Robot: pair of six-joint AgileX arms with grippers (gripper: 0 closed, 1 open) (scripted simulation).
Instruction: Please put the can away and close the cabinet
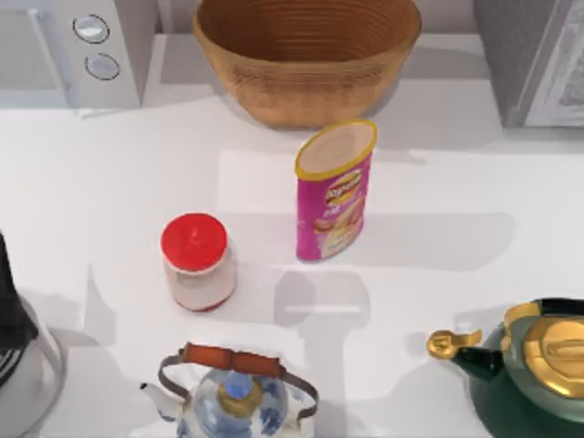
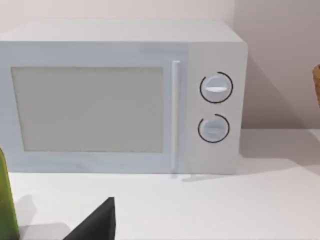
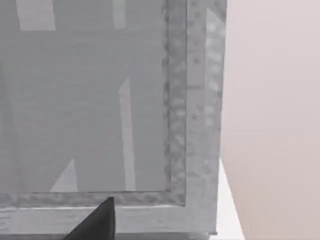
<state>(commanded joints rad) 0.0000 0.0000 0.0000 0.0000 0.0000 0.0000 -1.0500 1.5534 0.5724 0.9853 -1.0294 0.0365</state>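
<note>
The can (image 1: 334, 190) is a tall pink tube with a yellow rim, standing upright near the middle of the white table, just in front of the basket. The grey cabinet (image 1: 534, 59) stands at the back right corner; its framed grey panel (image 3: 100, 100) shows close up in the right wrist view. Whether it is open or shut I cannot tell. A dark part of my left gripper (image 2: 95, 225) faces the microwave. A dark part of my right gripper (image 3: 97, 222) faces the cabinet. Both are far from the can.
A wicker basket (image 1: 306, 55) sits at the back centre and a white microwave (image 1: 78, 50) at the back left. A red-lidded jar (image 1: 197, 262), a blue-and-white teapot (image 1: 233, 397) and a green-and-gold kettle (image 1: 534, 365) stand in front. A black-and-silver object (image 1: 18, 356) is at the left edge.
</note>
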